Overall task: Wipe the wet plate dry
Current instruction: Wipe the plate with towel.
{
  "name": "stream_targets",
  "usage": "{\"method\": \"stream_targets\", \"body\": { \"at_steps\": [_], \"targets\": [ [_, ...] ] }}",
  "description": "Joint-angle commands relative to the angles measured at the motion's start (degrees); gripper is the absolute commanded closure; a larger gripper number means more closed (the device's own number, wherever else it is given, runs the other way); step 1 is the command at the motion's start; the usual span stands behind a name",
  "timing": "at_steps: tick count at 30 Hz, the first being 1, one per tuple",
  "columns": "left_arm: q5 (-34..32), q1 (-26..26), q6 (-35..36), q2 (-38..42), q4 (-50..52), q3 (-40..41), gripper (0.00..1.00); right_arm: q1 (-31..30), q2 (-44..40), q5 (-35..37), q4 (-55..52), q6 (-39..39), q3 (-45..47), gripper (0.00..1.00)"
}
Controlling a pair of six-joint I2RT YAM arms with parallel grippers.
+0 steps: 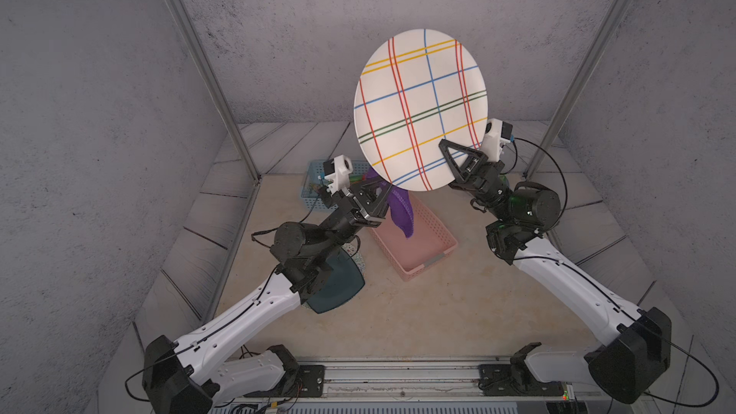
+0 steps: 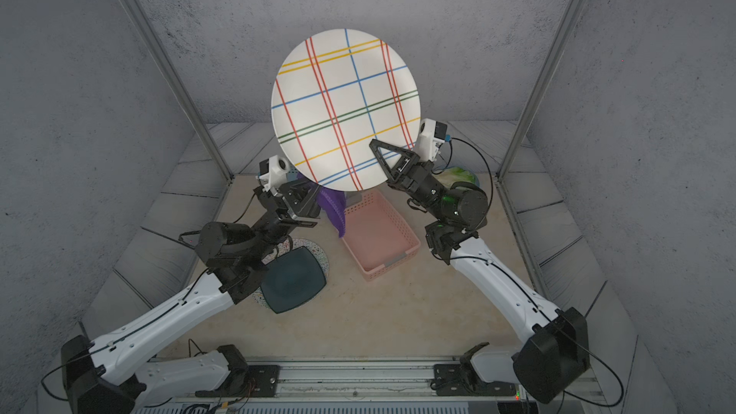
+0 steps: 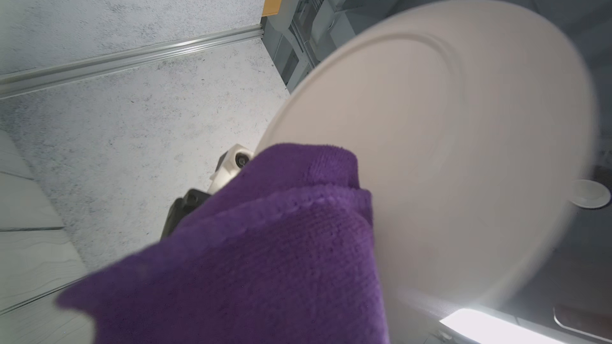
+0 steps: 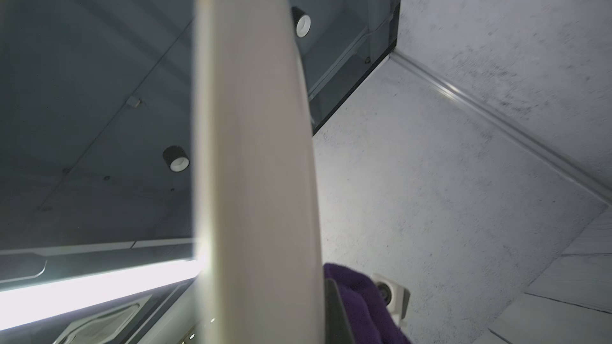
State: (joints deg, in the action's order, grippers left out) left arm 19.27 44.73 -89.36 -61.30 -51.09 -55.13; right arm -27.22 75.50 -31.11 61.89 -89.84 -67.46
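Note:
A white plate (image 1: 418,105) (image 2: 342,109) with red, blue, yellow and green stripes is held high and tilted, its striped face towards the top views. My right gripper (image 1: 464,157) (image 2: 392,157) is shut on its lower right rim. My left gripper (image 1: 376,193) (image 2: 304,197) is shut on a purple cloth (image 1: 400,209) (image 2: 334,209), which touches the plate's lower left edge from behind and hangs down. The left wrist view shows the cloth (image 3: 265,243) against the plate's plain underside (image 3: 430,143), hiding the jaws. The right wrist view shows the plate (image 4: 258,160) edge-on, with the cloth (image 4: 364,306) beside it.
A pink basket (image 1: 422,240) stands on the table below the plate. A blue basket (image 1: 314,181) sits behind my left gripper. A dark teal square plate (image 1: 338,280) lies on a speckled plate under my left arm. A green-patterned plate (image 2: 462,175) lies behind my right arm.

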Motion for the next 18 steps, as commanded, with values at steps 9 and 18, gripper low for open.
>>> {"method": "stream_targets", "body": {
  "at_steps": [9,18],
  "targets": [
    [-16.71,-2.02,50.31,14.86,54.76,-11.55,1.0,3.16,-10.88,0.15,-27.63,16.51,3.36,1.0],
    [-20.95,-2.26,62.71,4.97,63.85,-20.66,1.0,-0.56,-11.81,-4.47,-35.63,25.62,0.5,1.0]
  ]
}}
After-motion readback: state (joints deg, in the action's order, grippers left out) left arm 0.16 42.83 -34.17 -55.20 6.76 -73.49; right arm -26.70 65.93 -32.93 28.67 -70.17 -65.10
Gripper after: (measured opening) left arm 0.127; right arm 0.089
